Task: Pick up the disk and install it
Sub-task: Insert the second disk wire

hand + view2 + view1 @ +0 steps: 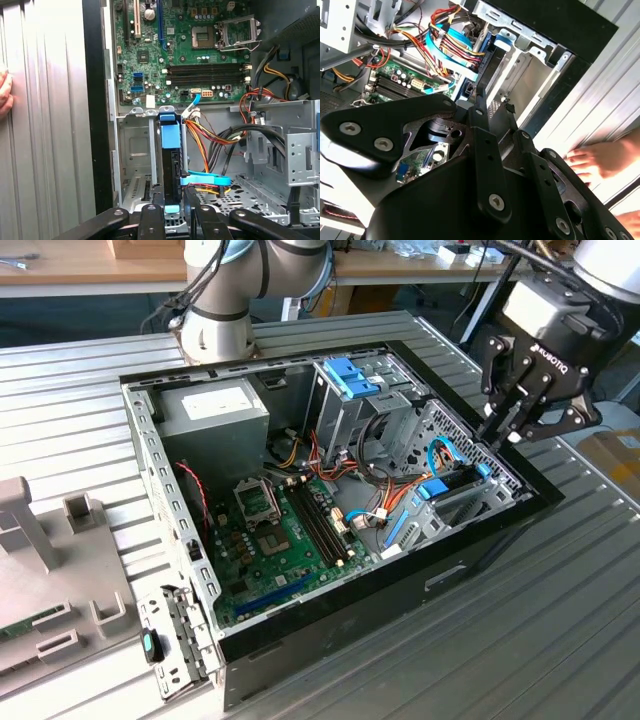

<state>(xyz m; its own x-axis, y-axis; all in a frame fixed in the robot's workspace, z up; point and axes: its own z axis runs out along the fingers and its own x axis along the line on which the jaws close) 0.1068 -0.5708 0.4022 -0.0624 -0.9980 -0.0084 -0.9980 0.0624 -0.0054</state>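
a: where's the disk?

b: the disk (170, 165) stands on edge in the drive cage (470, 495) at the corner of the open computer case (300, 630), its blue carrier rail showing at both ends in the first wrist view. in the exterior view it's the blue-trimmed piece (447, 486) just below my gripper (503, 430).

a: and your gripper, is it holding it?

b: my fingers (150, 222) are part open, in the air above and short of the disk's near end. the pads neither pinch it nor bracket it.

a: so which step?

b: i judge it the install step, with the disk partly or fully in its bay. the seating calls for a straight push along the slot, clear of the orange and blue cables (210, 150) beside it. a person's hand (602, 160) rests on the table (90, 390) near the case.
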